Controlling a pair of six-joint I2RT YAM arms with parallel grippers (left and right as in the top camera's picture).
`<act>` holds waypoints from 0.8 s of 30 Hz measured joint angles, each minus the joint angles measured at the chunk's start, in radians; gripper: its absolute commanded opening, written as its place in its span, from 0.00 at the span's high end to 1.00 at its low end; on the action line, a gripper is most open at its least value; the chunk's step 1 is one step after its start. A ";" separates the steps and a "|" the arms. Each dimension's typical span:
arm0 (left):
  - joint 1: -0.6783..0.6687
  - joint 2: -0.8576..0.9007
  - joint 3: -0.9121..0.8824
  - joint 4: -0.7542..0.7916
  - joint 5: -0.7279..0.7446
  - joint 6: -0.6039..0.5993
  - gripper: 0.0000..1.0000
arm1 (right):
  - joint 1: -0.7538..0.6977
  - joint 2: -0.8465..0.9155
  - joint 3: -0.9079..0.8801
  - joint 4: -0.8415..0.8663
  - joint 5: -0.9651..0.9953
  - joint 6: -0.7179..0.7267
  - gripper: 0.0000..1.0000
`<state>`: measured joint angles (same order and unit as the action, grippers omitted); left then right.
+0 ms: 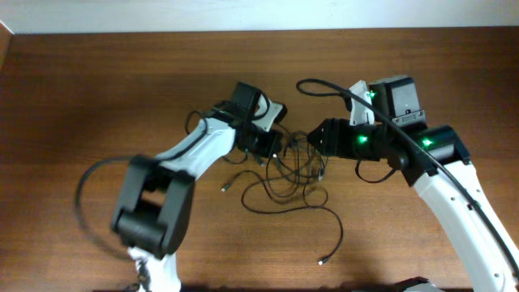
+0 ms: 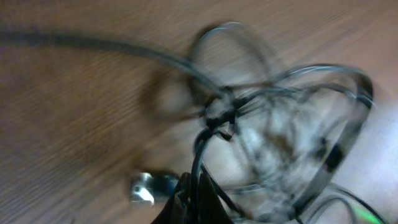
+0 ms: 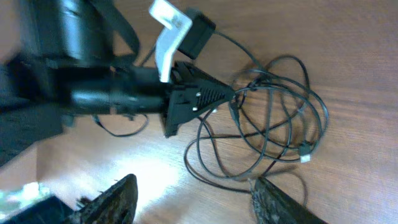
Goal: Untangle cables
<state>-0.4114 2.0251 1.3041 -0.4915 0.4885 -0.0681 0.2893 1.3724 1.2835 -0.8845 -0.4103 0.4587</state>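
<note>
On the table (image 1: 97,89) — cables (image 1: 293,169) (tangled).

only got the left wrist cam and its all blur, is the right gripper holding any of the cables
Observer: No. The right gripper is open, with its fingers wide apart and nothing clamped between them.
Operator: ok how spread out is the pile
Observer: The cables lie as one loose tangle between the two grippers. One strand trails out of it toward the robot's side and ends in a plug.
Operator: and where is my left gripper on it
Observer: The left gripper is shut on strands at the side of the tangle, where several loops meet.
</note>
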 measured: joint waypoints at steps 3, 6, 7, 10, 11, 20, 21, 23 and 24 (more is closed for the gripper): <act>0.001 0.049 -0.007 0.063 0.043 -0.060 1.00 | 0.000 0.013 0.000 -0.007 0.098 0.086 0.01; 0.001 0.057 -0.007 0.116 0.080 -0.092 1.00 | 0.000 0.066 0.000 -0.006 0.127 0.145 0.06; 0.001 0.058 -0.007 0.122 0.085 -0.101 1.00 | 0.000 0.090 0.000 -0.004 0.125 0.154 0.14; 0.010 0.061 -0.007 0.120 0.098 -0.114 1.00 | 0.000 0.164 0.000 0.015 0.084 0.172 0.23; 0.020 0.061 -0.007 0.114 0.103 -0.116 1.00 | 0.000 0.175 0.000 0.017 0.075 0.174 0.25; 0.256 -0.222 -0.008 0.047 0.205 -0.066 1.00 | 0.000 0.184 0.000 0.103 0.018 0.176 0.42; 0.258 -0.267 -0.008 0.035 0.222 -0.050 1.00 | 0.000 0.184 0.000 0.108 0.015 0.175 0.42; 0.253 -0.381 -0.008 0.021 0.258 -0.005 1.00 | 0.000 0.184 0.000 0.130 -0.021 0.143 0.44; 0.250 -0.422 -0.008 0.019 0.266 0.018 1.00 | 0.000 0.184 0.000 0.157 -0.064 0.109 0.44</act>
<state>-0.1612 1.6035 1.2961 -0.4721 0.7540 -0.0498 0.2893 1.5562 1.2835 -0.7277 -0.4744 0.5682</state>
